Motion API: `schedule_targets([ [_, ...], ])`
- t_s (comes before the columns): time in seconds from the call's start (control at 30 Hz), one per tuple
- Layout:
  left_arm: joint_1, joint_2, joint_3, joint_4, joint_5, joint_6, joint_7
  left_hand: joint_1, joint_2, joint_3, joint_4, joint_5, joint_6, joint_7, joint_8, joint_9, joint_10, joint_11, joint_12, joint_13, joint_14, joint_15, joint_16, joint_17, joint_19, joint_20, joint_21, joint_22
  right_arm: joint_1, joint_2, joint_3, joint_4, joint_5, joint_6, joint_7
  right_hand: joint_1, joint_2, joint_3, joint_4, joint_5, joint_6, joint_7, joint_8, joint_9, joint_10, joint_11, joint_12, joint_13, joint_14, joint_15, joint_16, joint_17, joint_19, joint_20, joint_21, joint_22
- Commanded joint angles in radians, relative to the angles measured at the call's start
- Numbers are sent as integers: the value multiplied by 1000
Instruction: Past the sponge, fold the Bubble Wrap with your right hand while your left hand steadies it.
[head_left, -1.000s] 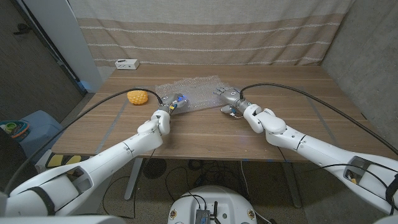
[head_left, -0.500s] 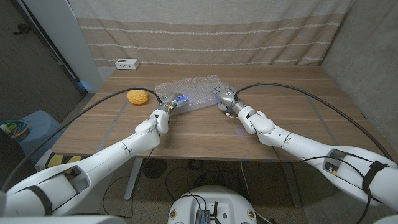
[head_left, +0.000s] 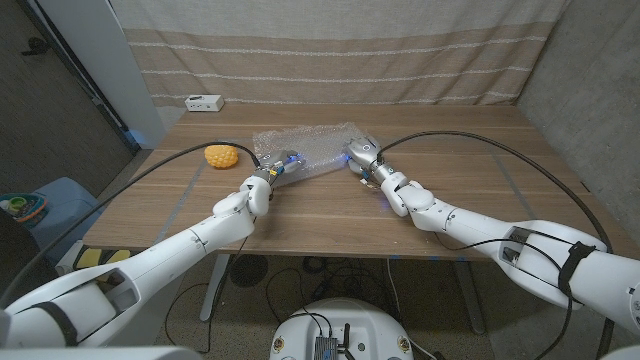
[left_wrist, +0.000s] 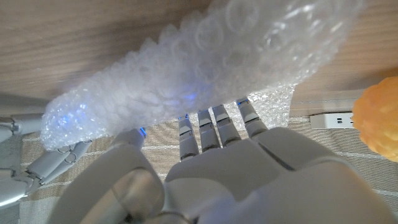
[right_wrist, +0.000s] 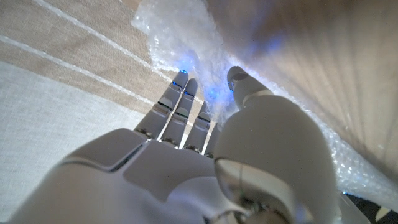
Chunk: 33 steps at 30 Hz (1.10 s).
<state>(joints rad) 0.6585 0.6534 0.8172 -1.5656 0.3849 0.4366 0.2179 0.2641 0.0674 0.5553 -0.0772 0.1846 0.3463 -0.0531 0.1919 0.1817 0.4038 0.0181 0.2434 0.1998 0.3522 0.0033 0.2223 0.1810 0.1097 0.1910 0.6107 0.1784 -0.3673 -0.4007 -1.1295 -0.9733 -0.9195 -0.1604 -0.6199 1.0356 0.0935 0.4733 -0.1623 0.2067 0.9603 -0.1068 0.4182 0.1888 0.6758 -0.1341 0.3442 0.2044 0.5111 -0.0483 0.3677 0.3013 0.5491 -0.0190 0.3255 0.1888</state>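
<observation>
Clear crinkly bubble wrap sheet (head_left: 303, 148) lies on wooden table (head_left: 330, 215) between hands, past round yellow sponge (head_left: 221, 155). Left hand (head_left: 274, 170) presses near-left edge, fingers together. Right hand (head_left: 361, 154) is closing on right edge, not yet lifted. Advice: keep left pressure firm, sweep right edge over toward left hand, low arc, no tugging.

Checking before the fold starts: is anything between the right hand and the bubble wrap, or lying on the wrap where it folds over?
Nothing visible. The right hand is already at the bubble wrap's edge, the left hand at its near-left edge, and the sponge sits apart, off the sheet.
</observation>
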Motion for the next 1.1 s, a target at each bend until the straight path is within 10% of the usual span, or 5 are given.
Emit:
schedule_targets([
  [0.03,18,6,-18,-28,-14,2,-12,-9,3,-6,2,-2,-3,-1,-4,1,0,3,-5,-1,5,5,-4,2,13,9,7,4,34,-38,-46,-6,-10,76,-253,7,7,-4,-1,-2,21,2,8,1,28,0,8,1,16,-173,9,1,12,-3,8,2],
  [0.5,20,6,-16,-28,-15,-13,-20,-18,4,-6,1,-3,-7,-1,-5,1,-3,7,-10,0,5,8,-10,1,18,10,1,5,61,-60,-80,-85,-118,127,-311,19,4,-2,-6,-2,27,1,5,0,27,-8,0,1,18,-178,4,-1,10,-12,7,2],
  [1.1,29,29,-23,-36,-23,-35,-43,-47,-19,-24,3,-11,-4,0,-3,0,-14,9,-18,0,-11,4,-20,3,11,15,-12,5,167,119,-125,219,-164,327,-497,26,1,-12,-4,-4,44,-14,4,-1,11,-19,-17,1,14,-177,1,3,9,-19,8,2],
])
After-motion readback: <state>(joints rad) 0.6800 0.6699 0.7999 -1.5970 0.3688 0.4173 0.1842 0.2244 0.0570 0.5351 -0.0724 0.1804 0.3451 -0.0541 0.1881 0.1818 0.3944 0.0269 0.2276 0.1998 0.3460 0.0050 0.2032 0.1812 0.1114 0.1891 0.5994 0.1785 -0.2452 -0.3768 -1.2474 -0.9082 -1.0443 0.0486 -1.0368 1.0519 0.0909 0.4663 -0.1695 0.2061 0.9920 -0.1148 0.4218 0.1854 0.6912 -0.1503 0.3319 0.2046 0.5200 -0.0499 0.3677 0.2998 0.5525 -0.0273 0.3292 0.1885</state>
